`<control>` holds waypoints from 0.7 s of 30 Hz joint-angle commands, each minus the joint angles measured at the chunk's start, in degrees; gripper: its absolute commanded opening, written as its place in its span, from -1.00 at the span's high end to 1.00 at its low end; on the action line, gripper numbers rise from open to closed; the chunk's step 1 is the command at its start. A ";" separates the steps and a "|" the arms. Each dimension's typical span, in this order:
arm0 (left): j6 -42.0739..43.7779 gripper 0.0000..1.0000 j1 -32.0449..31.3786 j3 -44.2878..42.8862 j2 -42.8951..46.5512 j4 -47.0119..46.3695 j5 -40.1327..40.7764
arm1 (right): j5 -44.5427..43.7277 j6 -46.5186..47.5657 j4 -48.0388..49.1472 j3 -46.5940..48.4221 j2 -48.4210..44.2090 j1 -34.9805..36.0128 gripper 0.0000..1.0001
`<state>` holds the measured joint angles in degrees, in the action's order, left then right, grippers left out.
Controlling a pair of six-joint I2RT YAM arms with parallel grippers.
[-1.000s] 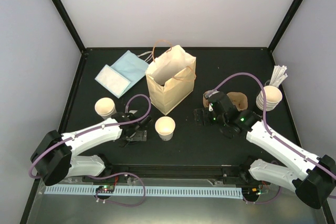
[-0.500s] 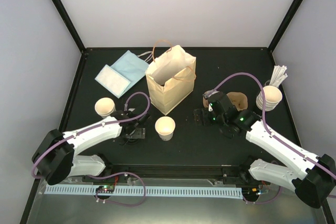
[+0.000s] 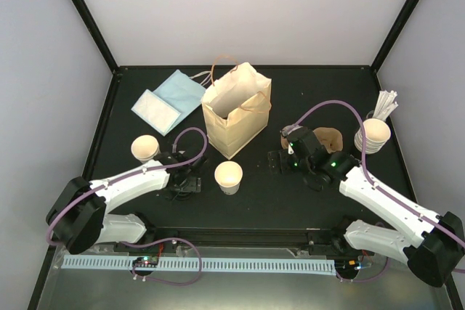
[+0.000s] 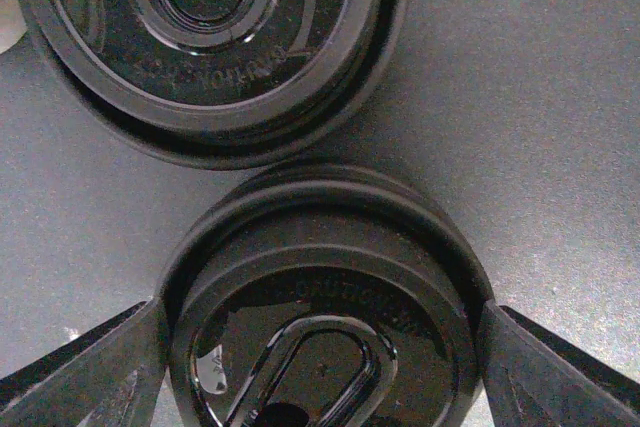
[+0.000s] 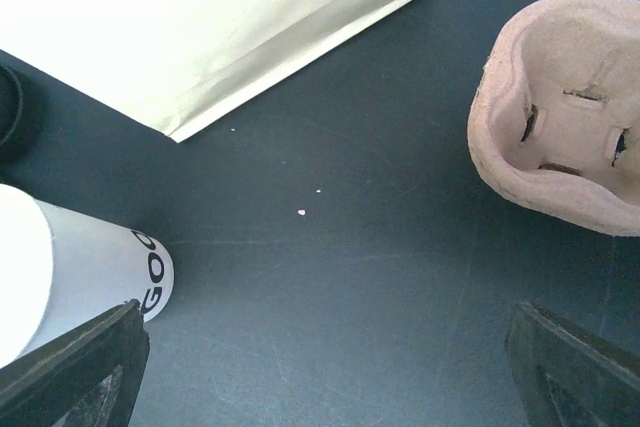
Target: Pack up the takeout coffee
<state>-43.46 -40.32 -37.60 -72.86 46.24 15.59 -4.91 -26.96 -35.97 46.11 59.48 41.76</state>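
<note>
Two cream paper cups stand open on the black table, one in the middle [image 3: 229,176] and one at the left [image 3: 145,148]. My left gripper [image 3: 185,180] is low between them. In the left wrist view its fingers [image 4: 560,377] touch both sides of a black lid [image 4: 325,277]. A second black lid [image 4: 205,37] lies just beyond it. My right gripper [image 3: 280,159] is open and empty above bare table, with the middle cup [image 5: 60,267] to its left. The paper bag [image 3: 236,110] stands open behind.
A brown pulp carrier [image 3: 328,138] lies right of my right gripper and shows in the right wrist view [image 5: 560,117]. A stack of cups with white sticks [image 3: 373,134] stands at the far right. Blue and white napkins [image 3: 168,99] lie at the back left.
My left gripper has edged slightly left over the lids. The right arm has not moved.
</note>
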 commanded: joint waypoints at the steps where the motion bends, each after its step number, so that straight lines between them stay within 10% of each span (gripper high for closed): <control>1: -0.89 -0.73 0.61 0.25 -0.18 0.32 0.25 | 0.42 0.64 1.12 1.09 0.19 -0.19 -1.00; 21: -3.50 -0.27 0.43 -1.81 2.68 5.20 -0.65 | 0.41 0.70 1.26 1.24 0.26 -0.19 -1.00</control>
<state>-45.28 -40.10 -37.54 -72.44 48.05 15.73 -4.80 -26.89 -35.97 46.11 59.55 41.74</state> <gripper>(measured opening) 0.764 0.999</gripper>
